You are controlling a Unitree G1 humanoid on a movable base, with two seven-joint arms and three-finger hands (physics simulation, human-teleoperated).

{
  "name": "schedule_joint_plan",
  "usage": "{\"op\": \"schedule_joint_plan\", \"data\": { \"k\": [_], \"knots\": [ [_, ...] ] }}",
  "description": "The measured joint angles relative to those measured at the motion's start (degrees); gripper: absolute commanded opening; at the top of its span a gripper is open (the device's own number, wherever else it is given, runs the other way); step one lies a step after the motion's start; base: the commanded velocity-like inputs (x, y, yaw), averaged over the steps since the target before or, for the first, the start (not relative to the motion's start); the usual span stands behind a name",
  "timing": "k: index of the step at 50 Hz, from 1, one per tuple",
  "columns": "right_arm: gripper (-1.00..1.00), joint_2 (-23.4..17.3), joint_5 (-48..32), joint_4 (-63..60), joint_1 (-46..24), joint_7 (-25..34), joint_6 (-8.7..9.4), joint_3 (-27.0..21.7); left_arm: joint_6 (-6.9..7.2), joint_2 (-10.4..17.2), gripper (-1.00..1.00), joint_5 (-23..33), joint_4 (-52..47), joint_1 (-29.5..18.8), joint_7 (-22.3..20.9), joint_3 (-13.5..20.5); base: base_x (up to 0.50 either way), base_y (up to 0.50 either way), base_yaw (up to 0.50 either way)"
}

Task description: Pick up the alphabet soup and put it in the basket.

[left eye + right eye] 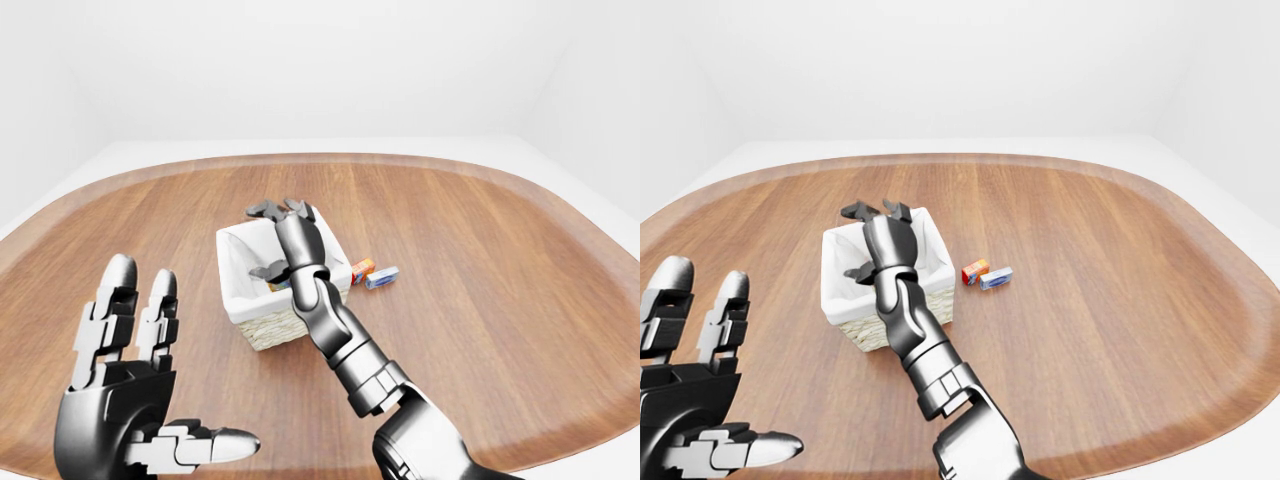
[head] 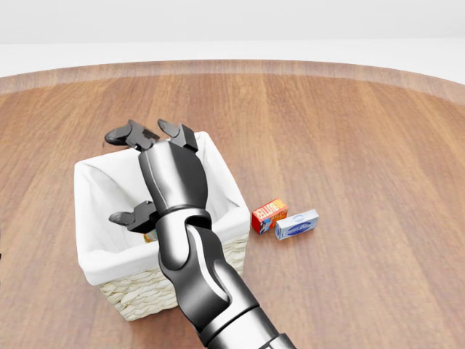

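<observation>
Left hand [image 1: 140, 390]: nearest the cameras, at lower left of the left-eye view; raised, back showing, fingers spread wide, thumb out to the right; holding nothing.

Right arm [image 2: 192, 269]: rises from the bottom edge of the head view and reaches over the near rim of the basket.

Right hand [image 2: 149, 171]: over the basket interior; fingers spread, two at the far rim, thumb hanging low inside; nothing gripped between them.

Basket [image 2: 91, 273]: woven, white-lined, on the wooden table [image 2: 363, 131]; upright.

Alphabet soup [image 2: 150, 236]: judged to be the small coloured patch just below the thumb, low inside the basket; mostly hidden by the forearm, so its pose cannot be told.

Small boxes: a red-orange box [image 2: 269, 215] and a blue-white box [image 2: 296, 225], touching, just right of the basket.

Step in hand: release and withdrawal, as judged; lift the hand straight up with fingers wide; clear the liner before drawing the arm away, so neither rim nor can is dragged.
</observation>
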Motion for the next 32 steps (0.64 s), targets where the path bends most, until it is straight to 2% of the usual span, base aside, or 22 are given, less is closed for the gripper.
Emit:
{"op": "schedule_joint_plan", "data": {
  "k": [32],
  "knots": [
    [1.00,0.0,-1.3,-0.7,1.1,0.2,0.00,0.7,0.19,-0.5,1.00,-0.2,-0.3,0.0,-0.5,0.5,0.00,0.00,0.00]
  ]
}}
